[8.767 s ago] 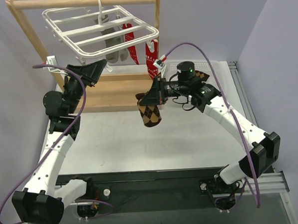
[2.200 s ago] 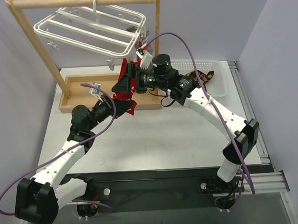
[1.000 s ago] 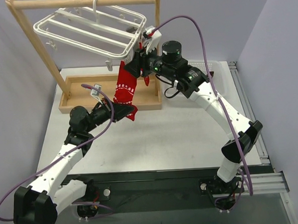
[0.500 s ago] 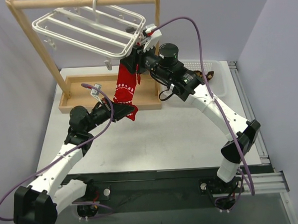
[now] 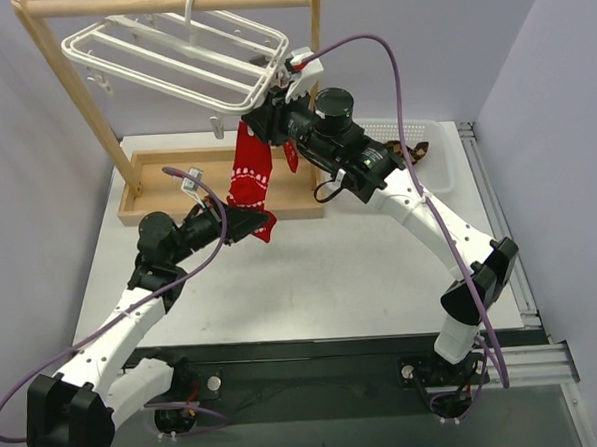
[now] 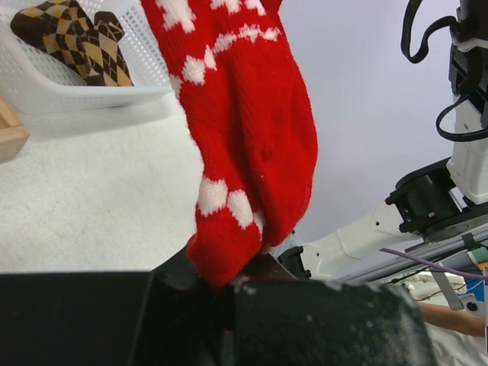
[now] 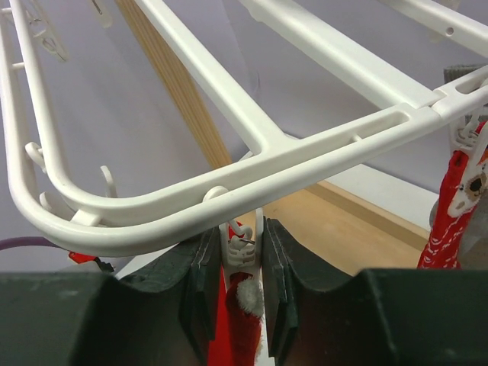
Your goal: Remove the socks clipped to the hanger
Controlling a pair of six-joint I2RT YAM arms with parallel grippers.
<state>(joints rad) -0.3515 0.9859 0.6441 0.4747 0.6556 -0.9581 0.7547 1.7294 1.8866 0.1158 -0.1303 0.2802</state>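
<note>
A red sock with white pattern (image 5: 251, 176) hangs from a clip on the near rim of the white hanger (image 5: 169, 50). My left gripper (image 5: 256, 224) is shut on its toe; the left wrist view shows the sock (image 6: 252, 130) rising out of the closed jaws (image 6: 229, 278). My right gripper (image 5: 260, 123) is at the hanger rim (image 7: 305, 152), its pads pressed on either side of the white clip (image 7: 242, 248) that holds the sock's cuff (image 7: 245, 320). A second red sock (image 7: 450, 213) hangs further along the rim. Two argyle socks (image 6: 72, 42) lie in a white basket (image 6: 84, 95).
The hanger hangs from a wooden rack (image 5: 167, 4) whose post (image 7: 183, 84) stands behind the rim. The rack's wooden base tray (image 5: 177, 190) lies below. The white basket (image 5: 431, 171) sits at the table's far right, behind my right arm.
My right gripper has moved up and left to the hanger rim and closed around the clip of the red sock. The hanger tilted slightly. My left gripper has closed on the toe.
</note>
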